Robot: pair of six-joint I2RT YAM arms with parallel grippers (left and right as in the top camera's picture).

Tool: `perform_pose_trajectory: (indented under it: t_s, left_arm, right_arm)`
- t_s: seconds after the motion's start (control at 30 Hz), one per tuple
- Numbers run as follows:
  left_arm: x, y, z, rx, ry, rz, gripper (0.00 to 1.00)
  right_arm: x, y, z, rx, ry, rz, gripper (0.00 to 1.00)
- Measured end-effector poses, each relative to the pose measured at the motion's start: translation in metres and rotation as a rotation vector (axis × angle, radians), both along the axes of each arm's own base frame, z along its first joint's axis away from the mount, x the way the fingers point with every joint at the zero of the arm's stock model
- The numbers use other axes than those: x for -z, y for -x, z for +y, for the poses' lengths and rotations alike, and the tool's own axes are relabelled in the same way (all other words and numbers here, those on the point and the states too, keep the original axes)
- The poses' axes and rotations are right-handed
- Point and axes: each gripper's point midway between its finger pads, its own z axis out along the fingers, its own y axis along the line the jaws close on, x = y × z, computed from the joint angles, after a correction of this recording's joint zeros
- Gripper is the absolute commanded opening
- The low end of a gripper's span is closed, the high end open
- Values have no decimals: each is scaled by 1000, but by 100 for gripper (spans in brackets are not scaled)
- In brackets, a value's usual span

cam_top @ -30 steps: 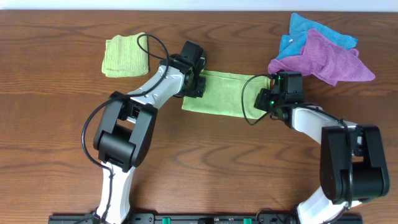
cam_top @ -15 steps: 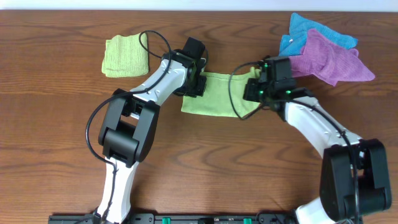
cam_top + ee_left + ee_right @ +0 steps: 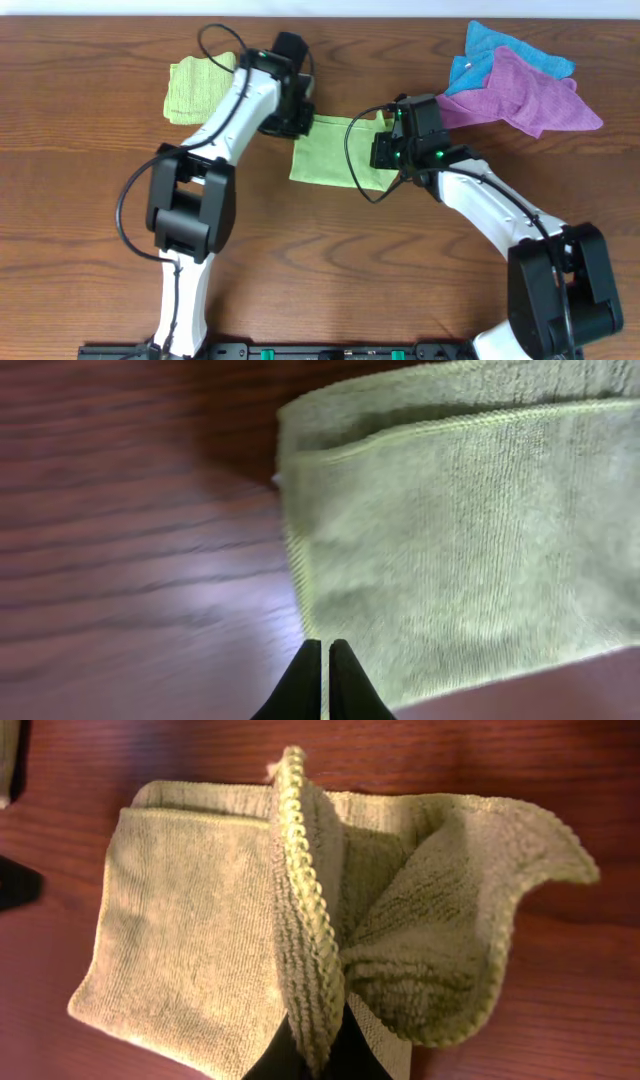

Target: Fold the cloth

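Mid-surface [image 3: 90, 230], the cloth [image 3: 322, 162] looks shorter: right end effector [image 3: 384, 150], clenched on its right edge, has dragged that edge leftward, so the fold is underway. Left end effector [image 3: 296, 122] is shut, apparently empty, backed off to the left edge.
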Motion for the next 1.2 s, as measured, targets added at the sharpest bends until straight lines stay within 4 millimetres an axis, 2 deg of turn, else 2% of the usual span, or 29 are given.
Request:
perform_pose_trajectory:
  t_s: [0.2, 0.23, 0.27, 0.37, 0.43, 0.57, 0.73, 1.03, 1.2]
  left_arm:
    - [-47, -10, 27, -44, 33, -87, 6]
    - [-69, -12, 36, -60, 44, -132, 6]
    - [-82, -12, 42, -72, 50, -156, 6]
    - [-116, -9, 59, -101, 61, -212, 6]
    - [-129, -6, 68, -116, 63, -231, 6]
    - [-130, 1, 77, -119, 51, -208, 6]
    - [-129, 3, 78, -117, 49, -199, 6]
    - [-129, 4, 78, -117, 49, -198, 6]
    - [-129, 4, 78, -118, 49, -197, 6]
  right_arm:
    - [-2, 3, 15, -11, 19, -21, 2]
    - [-4, 2, 18, -5, 18, -30, 1]
    - [-6, 1, 21, 3, 16, -39, 1]
    - [-14, -4, 32, 33, -6, -80, 1]
    - [-19, -7, 39, 59, -20, -103, 2]
    - [-21, -7, 43, 125, -14, -118, 1]
    - [-24, -4, 43, 183, 27, -129, 2]
    - [-68, -25, 45, 233, 46, -195, 2]
    - [-67, -24, 47, 234, 47, -191, 1]
